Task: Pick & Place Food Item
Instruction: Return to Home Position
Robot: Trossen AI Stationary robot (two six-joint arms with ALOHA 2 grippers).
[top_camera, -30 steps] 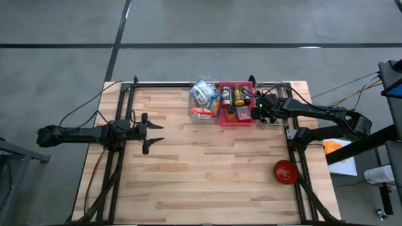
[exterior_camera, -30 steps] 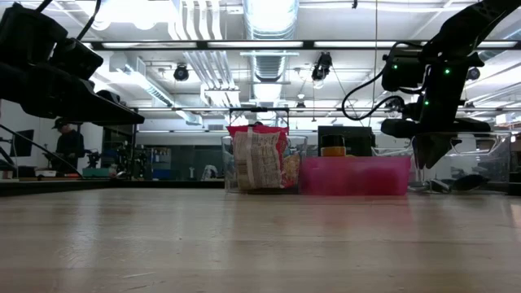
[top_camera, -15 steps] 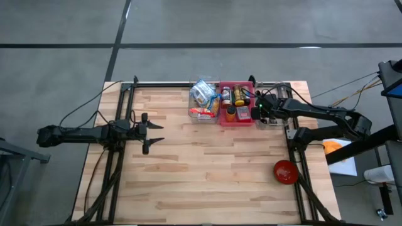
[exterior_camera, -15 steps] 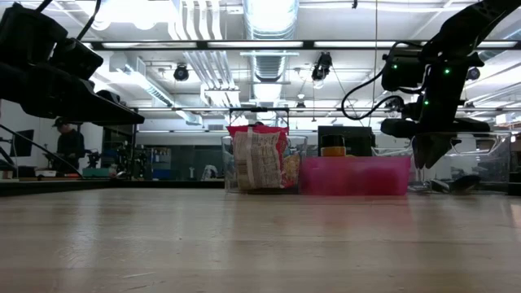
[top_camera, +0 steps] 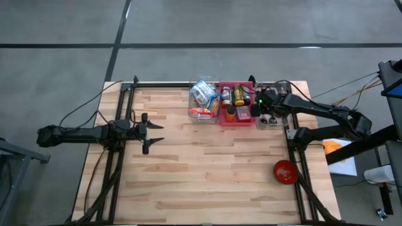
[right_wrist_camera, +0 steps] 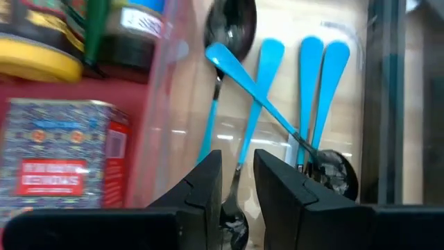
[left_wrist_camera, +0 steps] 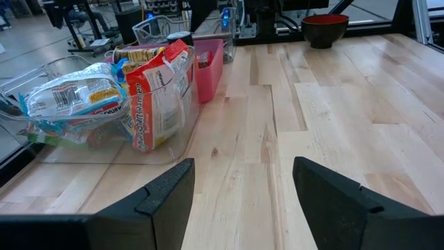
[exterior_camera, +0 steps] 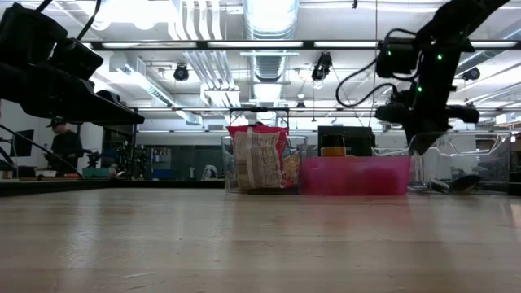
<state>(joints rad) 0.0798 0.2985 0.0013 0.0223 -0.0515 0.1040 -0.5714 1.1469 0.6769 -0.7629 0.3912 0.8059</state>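
My right gripper [right_wrist_camera: 238, 163] hangs above the clear bin [top_camera: 277, 110] at the table's far right, part open over a blue-handled spoon [right_wrist_camera: 255, 111]. Several other blue-handled spoons [right_wrist_camera: 319, 97] lie in that bin. Left of it is a pink bin [top_camera: 237, 103] with jars and a printed box [right_wrist_camera: 59, 149], then a clear bin [top_camera: 202, 100] of snack bags [left_wrist_camera: 156, 94]. My left gripper [left_wrist_camera: 243, 187] waits open and level over the table's left side, with nothing between its fingers. My right gripper holds nothing between its two fingers. The fingers come steeply from above. The blue handle runs away from the fingers under another spoon's handle.
A red bowl [top_camera: 285, 171] stands at the near right of the table. The wooden tabletop [top_camera: 207, 163] between the arms is bare. Dark frame rails [top_camera: 294, 135] run along the left and right sides. A person [exterior_camera: 65, 146] stands far off in the room.
My right gripper has risen above the clear bin, most of it in the last half second, and has shifted a little toward the pink bin. The gap between its fingers looks the same.
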